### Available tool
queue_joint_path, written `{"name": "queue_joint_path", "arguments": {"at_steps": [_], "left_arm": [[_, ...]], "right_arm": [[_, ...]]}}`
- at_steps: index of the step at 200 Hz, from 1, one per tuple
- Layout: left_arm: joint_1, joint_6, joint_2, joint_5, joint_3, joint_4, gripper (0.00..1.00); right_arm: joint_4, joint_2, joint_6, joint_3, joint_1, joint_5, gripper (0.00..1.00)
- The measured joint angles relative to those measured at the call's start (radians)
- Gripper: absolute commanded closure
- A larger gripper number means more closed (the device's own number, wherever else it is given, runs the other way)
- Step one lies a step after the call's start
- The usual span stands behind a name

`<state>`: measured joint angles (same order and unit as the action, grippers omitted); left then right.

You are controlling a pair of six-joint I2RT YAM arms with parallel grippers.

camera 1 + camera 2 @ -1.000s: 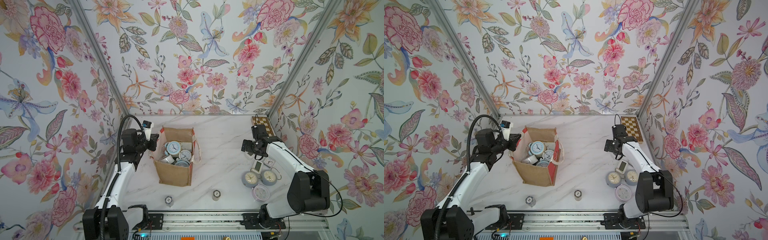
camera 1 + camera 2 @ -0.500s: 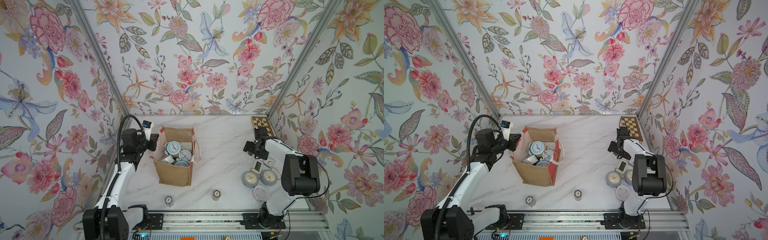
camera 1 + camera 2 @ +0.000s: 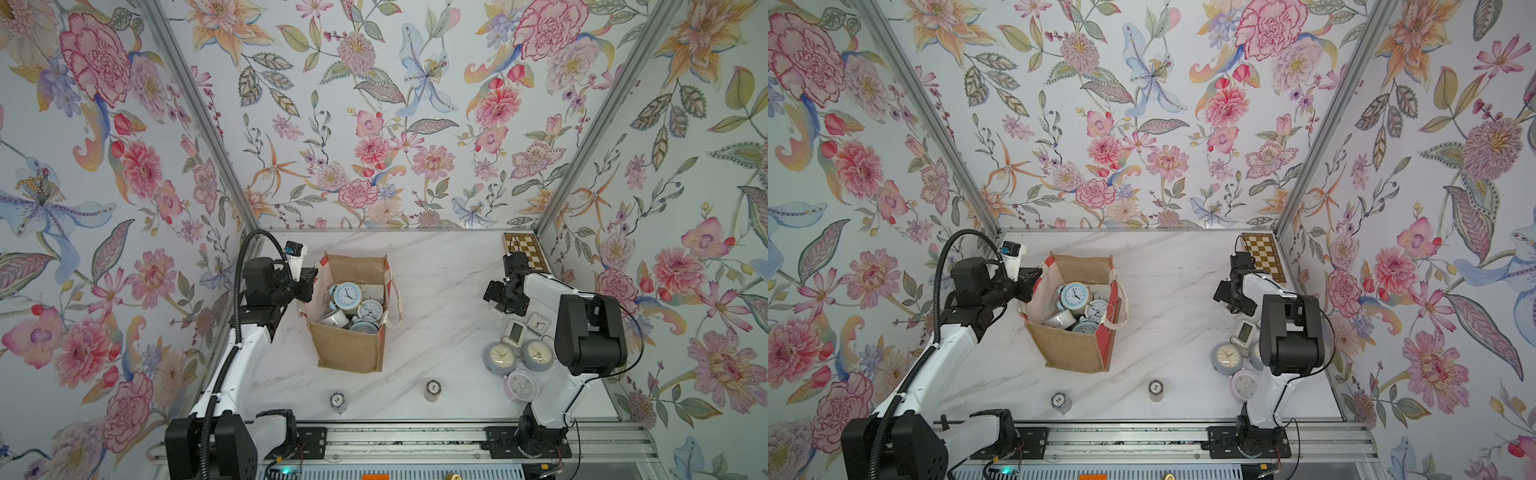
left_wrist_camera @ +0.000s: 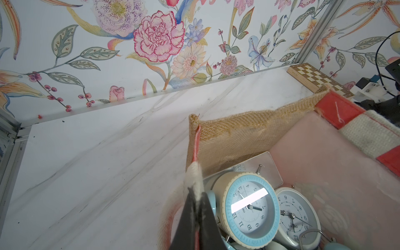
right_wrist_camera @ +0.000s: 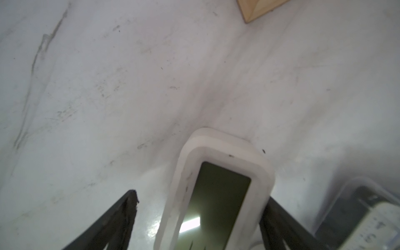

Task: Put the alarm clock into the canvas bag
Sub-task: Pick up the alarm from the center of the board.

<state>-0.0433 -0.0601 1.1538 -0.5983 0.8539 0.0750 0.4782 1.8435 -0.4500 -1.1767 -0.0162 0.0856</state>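
The canvas bag [image 4: 238, 134] is coarse woven burlap, rough and matt, with a smooth pale pink lining. The table [image 3: 436, 291] looks like white marble, smooth, with a weak shine. The chessboard box [image 4: 313, 80] is matt wood. The round clock [image 4: 251, 207] has a plastic case and a glossy face cover. The white alarm clock [image 5: 220, 151] is matt plastic with a shiny dark screen.

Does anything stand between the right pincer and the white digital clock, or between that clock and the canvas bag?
Nothing visible. The right pincer, jaws open, straddles the white digital clock; only bare table lies between it and the canvas bag, whose rim the left pincer pinches open. Clocks already lie inside.
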Motion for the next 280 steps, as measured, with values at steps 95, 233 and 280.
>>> {"name": "queue_joint_path", "arguments": {"at_steps": [95, 233, 280], "left_arm": [[0.000, 0.000, 0.000, 0.000, 0.000, 0.000, 0.99], [0.000, 0.000, 0.000, 0.000, 0.000, 0.000, 1.00], [0.000, 0.000, 0.000, 0.000, 0.000, 0.000, 1.00]], "right_arm": [[-0.002, 0.022, 0.027, -0.016, -0.046, -0.001, 0.29], [-0.001, -0.030, 0.053, -0.023, -0.069, -0.053, 0.49], [0.008, -0.121, 0.053, -0.075, -0.116, -0.076, 0.51]]}}
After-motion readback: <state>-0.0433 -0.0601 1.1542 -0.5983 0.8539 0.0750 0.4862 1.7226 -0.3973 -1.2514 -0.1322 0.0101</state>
